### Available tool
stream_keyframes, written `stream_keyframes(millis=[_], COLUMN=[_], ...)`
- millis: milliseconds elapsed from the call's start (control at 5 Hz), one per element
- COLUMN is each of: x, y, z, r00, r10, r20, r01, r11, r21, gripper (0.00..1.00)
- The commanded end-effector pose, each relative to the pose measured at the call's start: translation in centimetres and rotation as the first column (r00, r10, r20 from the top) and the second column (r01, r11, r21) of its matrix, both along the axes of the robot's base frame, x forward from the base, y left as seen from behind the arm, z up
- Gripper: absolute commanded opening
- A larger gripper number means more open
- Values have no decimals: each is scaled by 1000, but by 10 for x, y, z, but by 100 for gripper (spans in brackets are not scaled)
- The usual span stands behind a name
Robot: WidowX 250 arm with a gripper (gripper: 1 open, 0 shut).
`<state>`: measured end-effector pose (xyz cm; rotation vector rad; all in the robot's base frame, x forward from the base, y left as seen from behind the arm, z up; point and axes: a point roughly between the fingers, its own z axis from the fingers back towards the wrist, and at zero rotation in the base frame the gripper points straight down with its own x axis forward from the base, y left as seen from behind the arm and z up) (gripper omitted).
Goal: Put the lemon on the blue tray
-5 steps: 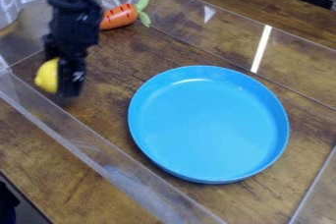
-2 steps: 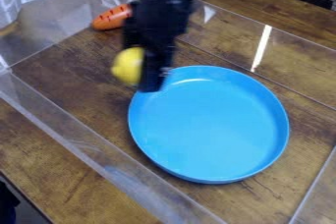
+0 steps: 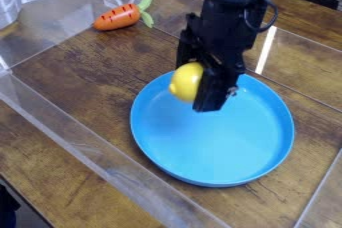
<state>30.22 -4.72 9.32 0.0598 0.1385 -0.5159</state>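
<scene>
The hand (image 3: 201, 84) now hangs over the blue tray (image 3: 254, 142), no longer near the table's left side where it was 1 second ago. The lemon (image 3: 186, 81) travels with it, gripped between the fingers, and now sits above the tray's left part.

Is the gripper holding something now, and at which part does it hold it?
Yes. The gripper holds the lemon by its sides, above the blue tray.
</scene>
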Motion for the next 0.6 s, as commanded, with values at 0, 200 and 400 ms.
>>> stream_keyframes(millis=[0, 200, 400], x=[7, 7, 6], y=[11, 34, 52], z=[29, 43, 44], r00=[997, 989, 990], r10=[57, 137, 131], r20=[52, 52, 55], r01=[-57, -138, -131], r11=[998, 990, 991], r21=[-2, 1, -5], gripper=[0, 0, 0])
